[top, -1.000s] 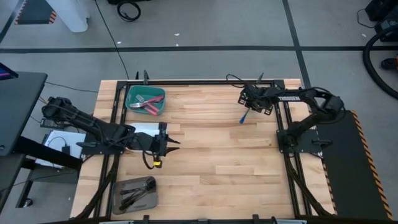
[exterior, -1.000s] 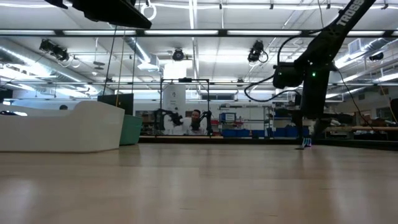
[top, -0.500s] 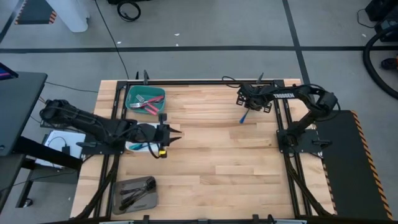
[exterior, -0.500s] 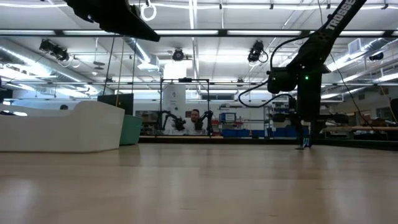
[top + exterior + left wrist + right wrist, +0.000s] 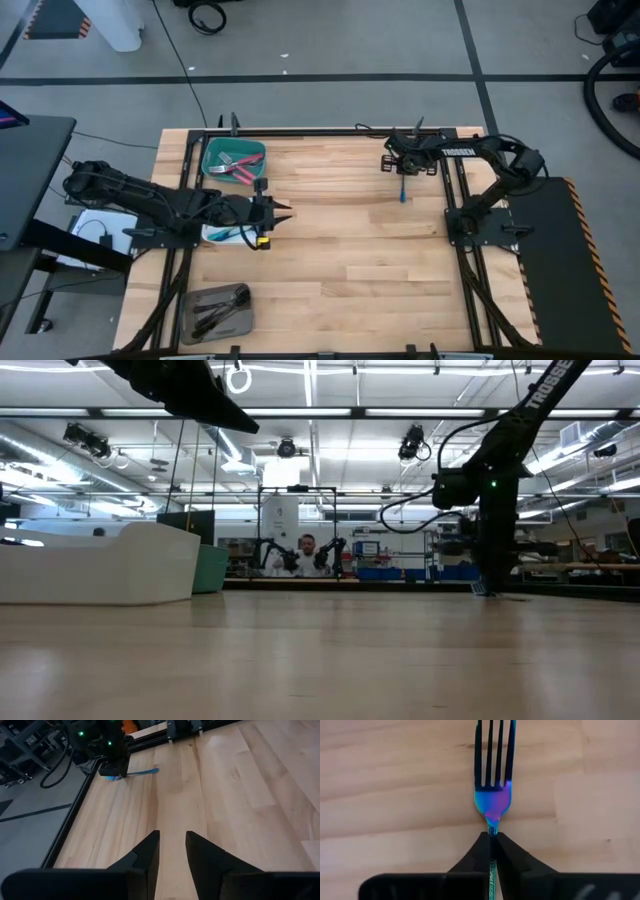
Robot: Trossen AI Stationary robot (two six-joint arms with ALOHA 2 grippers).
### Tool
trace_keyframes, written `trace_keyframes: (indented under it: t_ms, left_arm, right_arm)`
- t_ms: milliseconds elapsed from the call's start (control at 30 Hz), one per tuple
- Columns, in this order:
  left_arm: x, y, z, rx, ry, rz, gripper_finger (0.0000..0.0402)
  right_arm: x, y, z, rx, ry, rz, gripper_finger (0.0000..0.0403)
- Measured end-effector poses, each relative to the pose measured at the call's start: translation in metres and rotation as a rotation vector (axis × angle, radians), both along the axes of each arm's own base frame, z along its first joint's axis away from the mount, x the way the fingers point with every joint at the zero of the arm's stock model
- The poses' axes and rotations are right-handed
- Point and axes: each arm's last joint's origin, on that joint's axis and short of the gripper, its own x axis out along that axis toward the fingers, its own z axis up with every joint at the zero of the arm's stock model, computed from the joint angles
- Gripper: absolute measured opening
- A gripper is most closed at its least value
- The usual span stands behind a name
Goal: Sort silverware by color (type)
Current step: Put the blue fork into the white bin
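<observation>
Now, on your left, the left claw point(image 5: 283, 213) hovers by the white tray point(image 5: 225, 236) with its fingers point(image 5: 147, 854) a little apart, holding nothing — beyond it the teal tray point(image 5: 212, 152) holds red-handled pieces point(image 5: 238, 170), and the grey tray point(image 5: 190, 312) near the front holds dark ones point(image 5: 222, 305). Over to your right, the right claw point(image 5: 402, 170) is clamped on the iridescent fork point(image 5: 493, 780) at its neck — the fork lies on the tabletop point(image 5: 340, 250).

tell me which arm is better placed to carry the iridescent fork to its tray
Right. The right gripper is already shut on the iridescent fork at the table's far right, while the left gripper hangs empty beside the white tray.
</observation>
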Motion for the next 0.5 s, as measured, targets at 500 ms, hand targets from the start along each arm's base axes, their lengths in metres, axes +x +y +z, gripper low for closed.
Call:
trace_keyframes:
  t_ms: [500]
  left_arm:
    - [0.001, 0.008, 0.0, -0.012, 0.002, 0.041, 0.0105]
  right_arm:
    - [0.007, 0.034, 0.053, -0.105, -0.168, 0.381, 0.0012]
